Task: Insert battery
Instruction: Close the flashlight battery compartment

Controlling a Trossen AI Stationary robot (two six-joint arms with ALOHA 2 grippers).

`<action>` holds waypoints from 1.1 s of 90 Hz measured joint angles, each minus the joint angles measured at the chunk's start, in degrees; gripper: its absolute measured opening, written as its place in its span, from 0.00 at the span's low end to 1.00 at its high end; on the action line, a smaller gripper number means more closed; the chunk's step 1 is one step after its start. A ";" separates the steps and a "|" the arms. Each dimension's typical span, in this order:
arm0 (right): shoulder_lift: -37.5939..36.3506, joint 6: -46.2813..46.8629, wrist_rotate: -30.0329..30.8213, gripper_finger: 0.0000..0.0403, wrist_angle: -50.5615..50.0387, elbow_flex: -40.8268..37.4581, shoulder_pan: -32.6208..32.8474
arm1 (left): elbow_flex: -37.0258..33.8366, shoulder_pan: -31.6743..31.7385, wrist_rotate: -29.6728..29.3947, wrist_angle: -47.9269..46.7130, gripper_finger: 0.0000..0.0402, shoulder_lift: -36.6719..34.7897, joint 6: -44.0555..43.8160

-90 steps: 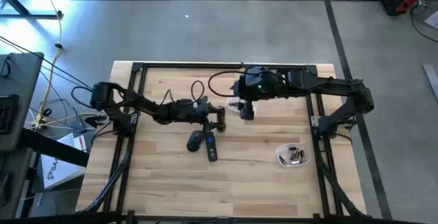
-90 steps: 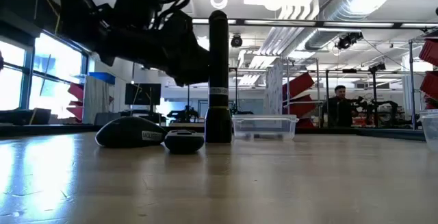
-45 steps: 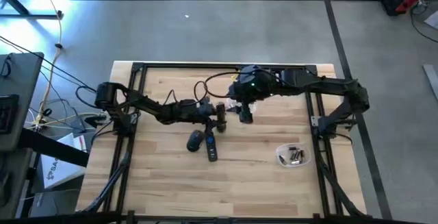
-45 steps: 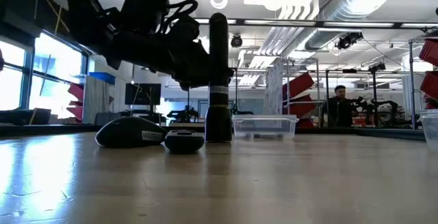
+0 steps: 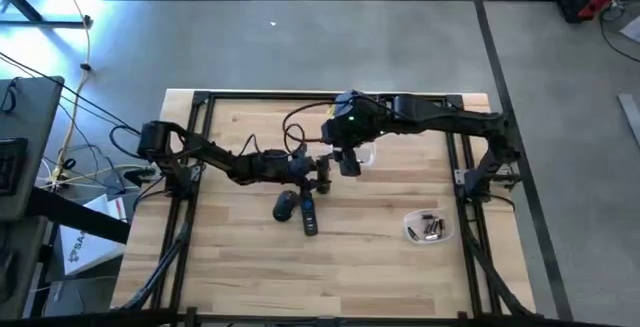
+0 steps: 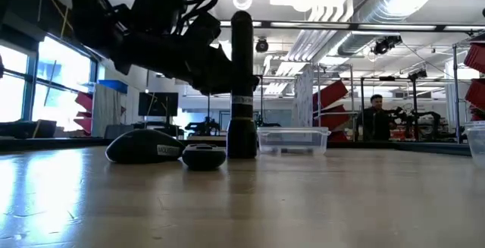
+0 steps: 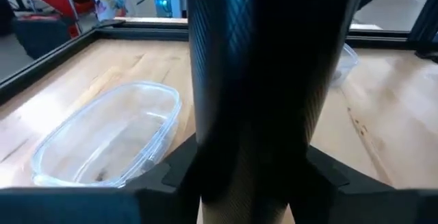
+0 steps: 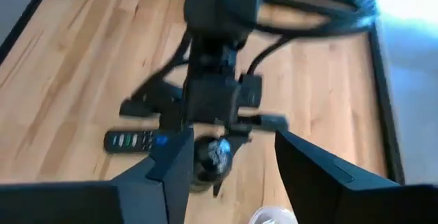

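A black flashlight (image 6: 241, 81) stands upright near the table's middle, its base on the wood. My left gripper (image 5: 318, 167) reaches in from the left and is shut on it; in the left wrist view the flashlight's barrel (image 7: 267, 80) fills the space between the fingers. My right gripper (image 5: 345, 160) hovers open just above and to the right of the flashlight's top (image 8: 216, 153), with nothing between its fingers. Loose batteries lie in a small clear bowl (image 5: 428, 229) at the near right. My left gripper pinches the flashlight's barrel (image 7: 205, 162) between its two fingers, at about mid-height. The fingers come in level from the table's left and lie across the barrel. The flashlight stays upright with its base (image 6: 241, 151) on the table.
A black mouse (image 5: 285, 205) and a remote (image 5: 308, 219) lie just nearer than the flashlight. An empty clear tub (image 7: 109, 142) sits beyond it, under my right gripper. A person (image 6: 373, 117) stands far back in the room. Bare wood lies along the near edge.
My right gripper has moved toward the table's left edge, from beside the clear tub to just over the flashlight's top. My left gripper has moved a little toward the right edge, up against the flashlight. The flashlight has stayed upright in place.
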 joint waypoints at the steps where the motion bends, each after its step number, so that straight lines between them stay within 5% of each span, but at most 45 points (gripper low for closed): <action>1: 0.26 -0.15 -0.32 0.41 -0.33 0.22 0.02 | 0.00 -0.03 0.00 0.00 0.35 0.00 0.06; 99: 5.73 -5.71 -7.31 0.37 -6.19 2.35 -1.37 | -0.07 -0.96 -0.32 -0.13 0.36 0.11 -0.93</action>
